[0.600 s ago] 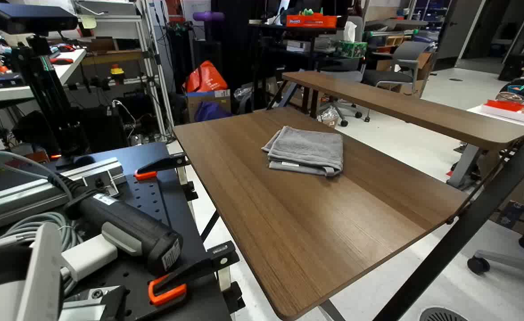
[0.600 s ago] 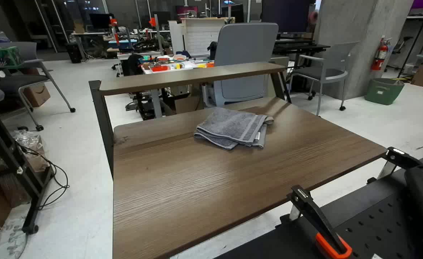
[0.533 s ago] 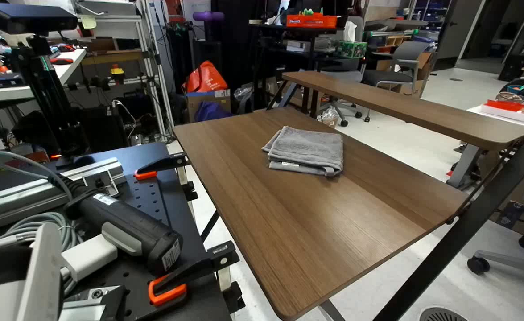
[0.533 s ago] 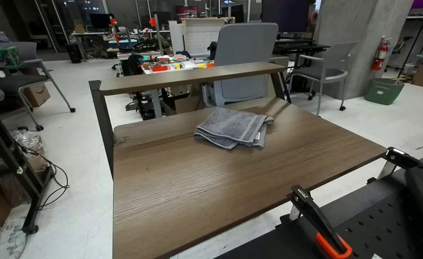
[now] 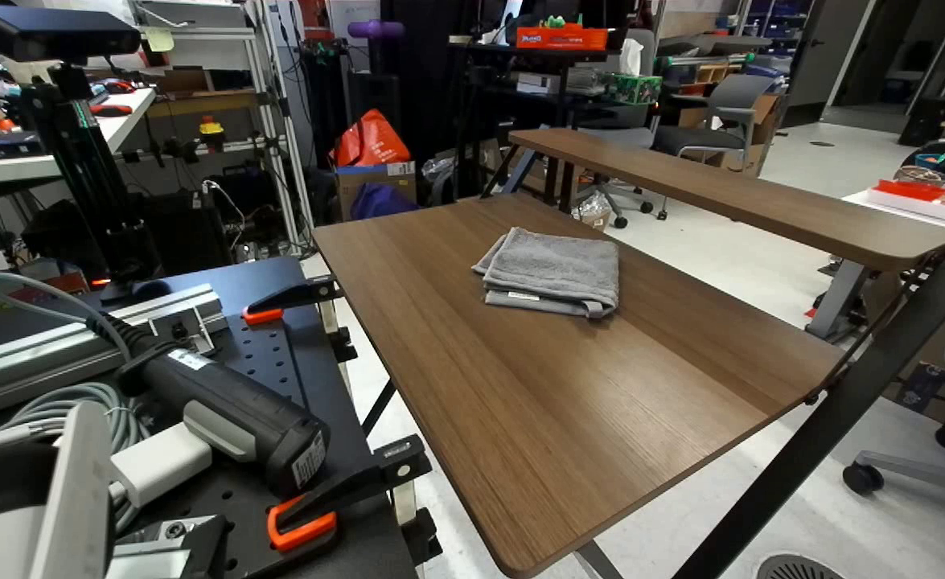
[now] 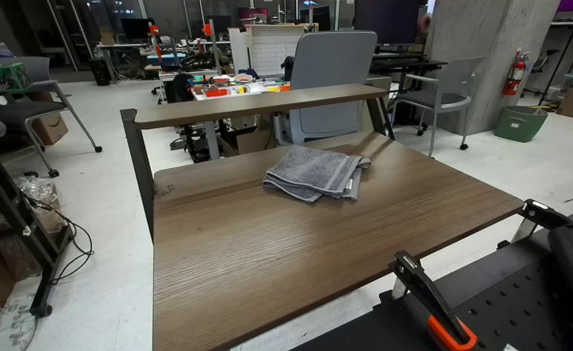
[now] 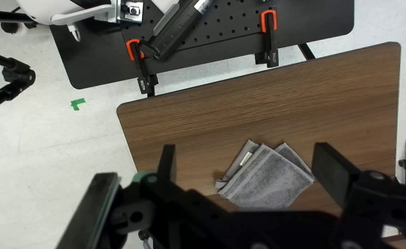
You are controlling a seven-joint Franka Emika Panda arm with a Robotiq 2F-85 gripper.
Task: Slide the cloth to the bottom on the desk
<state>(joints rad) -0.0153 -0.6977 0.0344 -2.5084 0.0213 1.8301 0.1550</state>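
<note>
The cloth is a folded grey towel with pale stripes and a small white label. It lies flat on the desk in both exterior views, and it also shows in the wrist view. The desk has a brown wood-grain top. My gripper is wide open with nothing between its fingers. It hangs well above the desk, and the cloth appears between the fingers in the wrist view. The cloth's lower corner is hidden behind the gripper body there. The gripper is out of view in both exterior views.
A narrow raised wooden table runs along one long side of the desk. A black perforated bench stands along the opposite side. It carries orange-handled clamps and a black cylindrical tool.
</note>
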